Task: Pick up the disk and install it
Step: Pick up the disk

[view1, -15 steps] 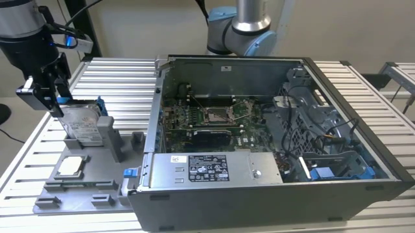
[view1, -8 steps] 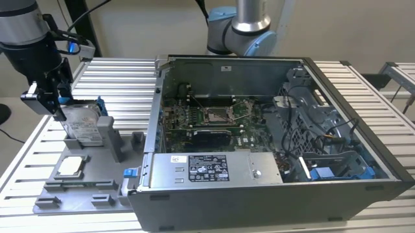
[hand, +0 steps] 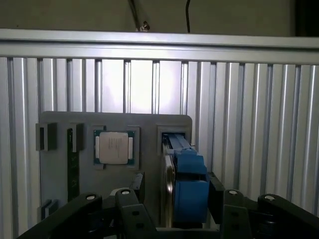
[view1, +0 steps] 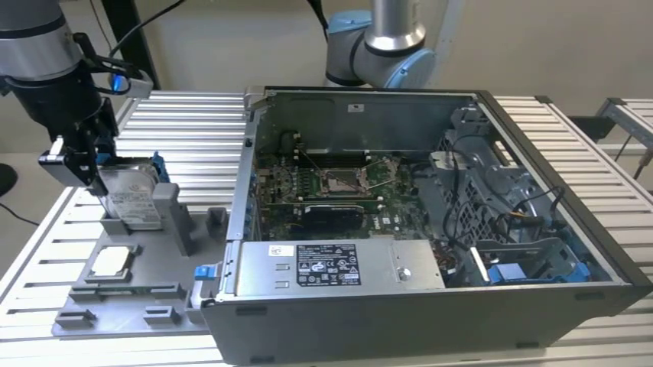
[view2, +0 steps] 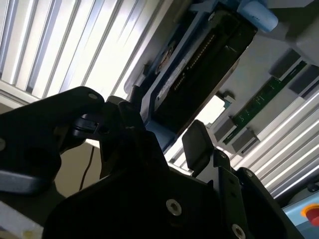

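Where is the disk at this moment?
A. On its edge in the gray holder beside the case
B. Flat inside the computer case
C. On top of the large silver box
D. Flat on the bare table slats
A: in the exterior view the disk stands on its edge in the gray holder, outside the open computer case, with the gripper at its top.

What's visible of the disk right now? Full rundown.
The disk is a flat silver metal drive with a white printed label, framed in blue plastic. It stands on edge in a slot of the grey fixture, at the exterior view's left, beside the open computer case. The gripper straddles its upper edge, jaws open, with a gap on one side.
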You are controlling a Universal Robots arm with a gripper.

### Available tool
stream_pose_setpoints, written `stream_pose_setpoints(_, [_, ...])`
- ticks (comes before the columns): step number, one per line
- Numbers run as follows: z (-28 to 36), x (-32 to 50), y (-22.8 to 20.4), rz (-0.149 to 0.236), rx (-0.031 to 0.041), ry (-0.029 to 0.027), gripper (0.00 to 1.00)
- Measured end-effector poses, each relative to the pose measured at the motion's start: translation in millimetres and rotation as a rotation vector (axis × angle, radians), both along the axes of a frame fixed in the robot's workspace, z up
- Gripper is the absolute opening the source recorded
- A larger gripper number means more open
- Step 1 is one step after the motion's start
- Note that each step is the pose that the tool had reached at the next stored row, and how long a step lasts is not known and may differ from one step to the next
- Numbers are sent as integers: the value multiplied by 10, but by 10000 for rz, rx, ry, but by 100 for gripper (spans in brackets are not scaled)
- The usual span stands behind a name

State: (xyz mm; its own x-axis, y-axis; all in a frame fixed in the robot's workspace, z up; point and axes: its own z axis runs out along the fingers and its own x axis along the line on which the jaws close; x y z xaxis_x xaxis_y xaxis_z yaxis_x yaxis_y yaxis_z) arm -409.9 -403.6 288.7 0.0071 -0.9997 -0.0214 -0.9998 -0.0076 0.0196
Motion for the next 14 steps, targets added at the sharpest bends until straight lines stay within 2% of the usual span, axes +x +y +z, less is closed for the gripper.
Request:
stream_pose_setpoints(6, [-30, 0, 0, 0, -1, -34, 100])
stream_pose_setpoints(11, [-36, 0, 0, 0, -1, -41, 100])
stream_pose_setpoints(14, [-42, 1, 0, 0, -7, -74, 100])
